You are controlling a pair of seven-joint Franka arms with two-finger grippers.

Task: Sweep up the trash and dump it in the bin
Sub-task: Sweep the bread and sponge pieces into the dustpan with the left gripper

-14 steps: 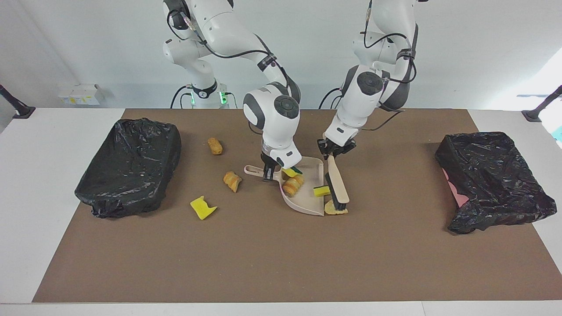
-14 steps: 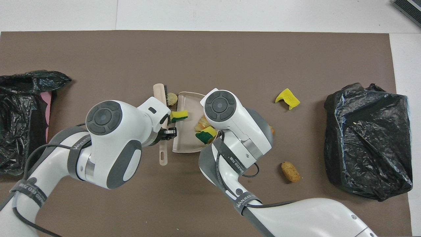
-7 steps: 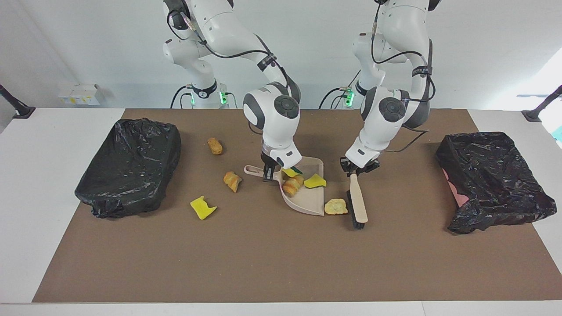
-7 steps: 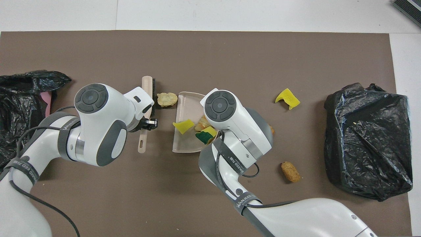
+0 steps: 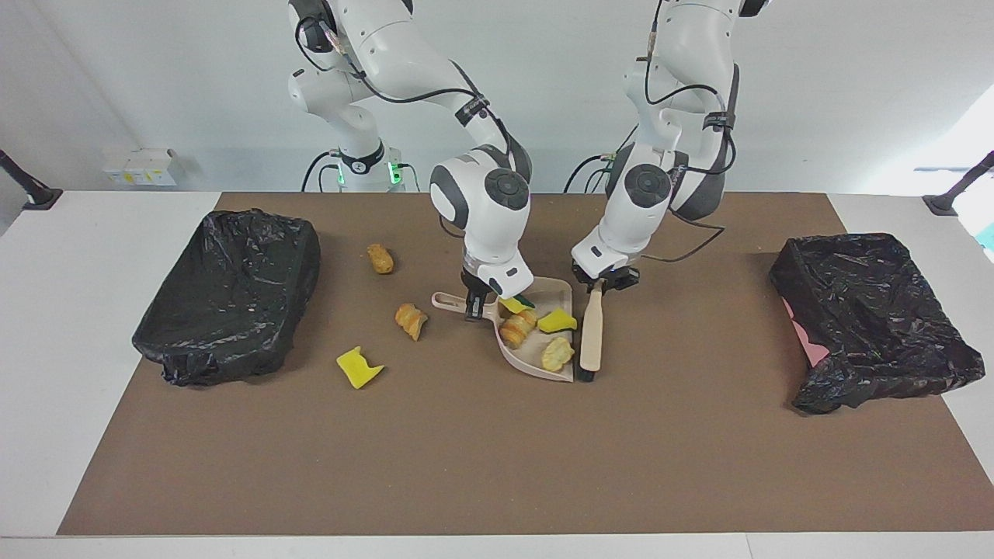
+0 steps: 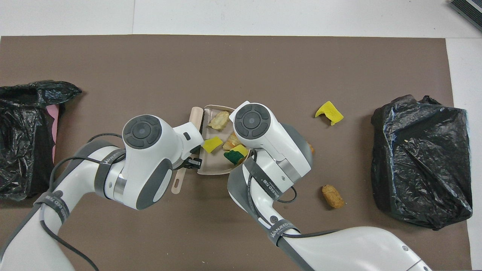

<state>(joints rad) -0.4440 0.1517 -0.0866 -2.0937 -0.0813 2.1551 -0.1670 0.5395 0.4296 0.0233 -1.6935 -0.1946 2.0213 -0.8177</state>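
Observation:
My right gripper [image 5: 474,305] is shut on the handle of the beige dustpan [image 5: 536,365], which rests on the mat. In the pan lie a green-backed sponge [image 5: 516,303], an orange-brown lump [image 5: 516,329], a yellow sponge chunk [image 5: 557,321] and a pale lump [image 5: 557,353]. My left gripper [image 5: 603,281] is shut on the brush [image 5: 592,334], which stands along the pan's open mouth. More trash lies on the mat toward the right arm's end: two orange-brown lumps [image 5: 380,258] [image 5: 410,319] and a yellow sponge [image 5: 358,367].
A black-bagged bin [image 5: 233,291] stands at the right arm's end of the table and another [image 5: 870,318] at the left arm's end. Brown mat [image 5: 497,458] stretches away from the pan toward the table edge farthest from the robots.
The left gripper swung the brush out toward the left arm's end, then back against the pan's mouth. The pale lump went from the mat into the pan. The right arm stayed still.

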